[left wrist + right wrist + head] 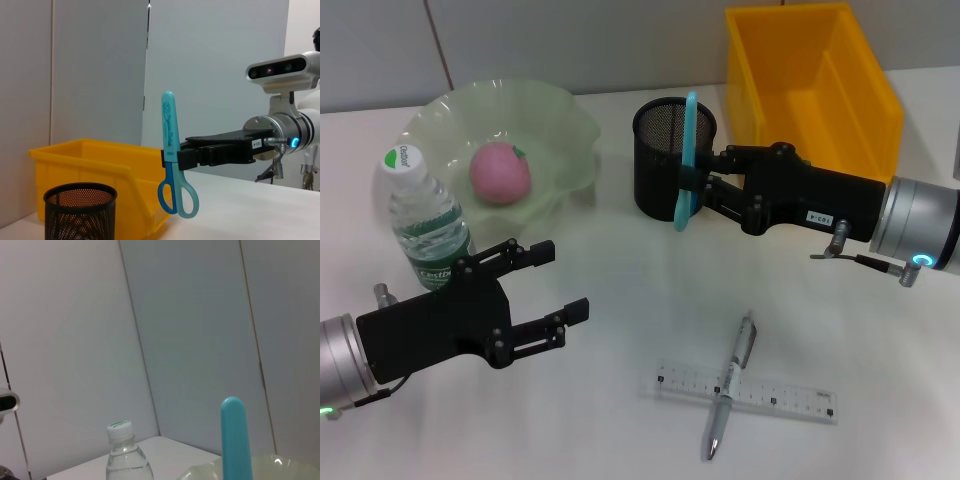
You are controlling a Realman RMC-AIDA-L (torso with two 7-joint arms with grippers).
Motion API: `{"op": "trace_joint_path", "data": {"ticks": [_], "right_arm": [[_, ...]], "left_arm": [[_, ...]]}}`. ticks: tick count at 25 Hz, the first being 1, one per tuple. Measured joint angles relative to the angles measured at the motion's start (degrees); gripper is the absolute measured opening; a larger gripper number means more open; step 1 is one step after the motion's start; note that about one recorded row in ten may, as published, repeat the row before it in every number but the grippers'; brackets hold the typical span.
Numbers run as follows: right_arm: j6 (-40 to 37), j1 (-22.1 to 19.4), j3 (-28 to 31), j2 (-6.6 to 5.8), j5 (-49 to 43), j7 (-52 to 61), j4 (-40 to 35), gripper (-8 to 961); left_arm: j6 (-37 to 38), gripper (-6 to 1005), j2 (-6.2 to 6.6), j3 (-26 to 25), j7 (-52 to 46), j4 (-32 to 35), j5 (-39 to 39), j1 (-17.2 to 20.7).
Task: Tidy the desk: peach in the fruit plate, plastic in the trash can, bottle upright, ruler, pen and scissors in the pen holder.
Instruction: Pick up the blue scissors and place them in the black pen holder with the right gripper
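My right gripper [694, 182] is shut on the blue scissors [686, 150], which it holds upright with the handles down. In the left wrist view the scissors [171, 160] hang in the air above and beside the black mesh pen holder [80, 210], apart from it. The pink peach [500, 172] lies in the green fruit plate [560, 130]. Beside the plate the capped water bottle [425, 225] stands upright. My left gripper [565, 282] is open and holds nothing, just in front of the bottle. Near the front edge the silver pen [732, 385] lies across the clear ruler [790, 395]. Plastic is in view.
A yellow bin [860, 80] stands at the back right, close to the right of the pen holder [655, 170]. White table surface lies between the two arms. A grey wall runs along the back of the table.
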Motion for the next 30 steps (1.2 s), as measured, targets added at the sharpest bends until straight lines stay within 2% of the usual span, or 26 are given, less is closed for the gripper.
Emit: {"op": "trace_joint_path", "data": {"ticks": [30], "right_arm": [[-0.02,-0.05,0.0,0.0,-0.04,0.0,0.0,236]], "left_arm": [[-0.23,781,0.0,0.01,0.12,-0.04,-0.09,-0.44]]}}
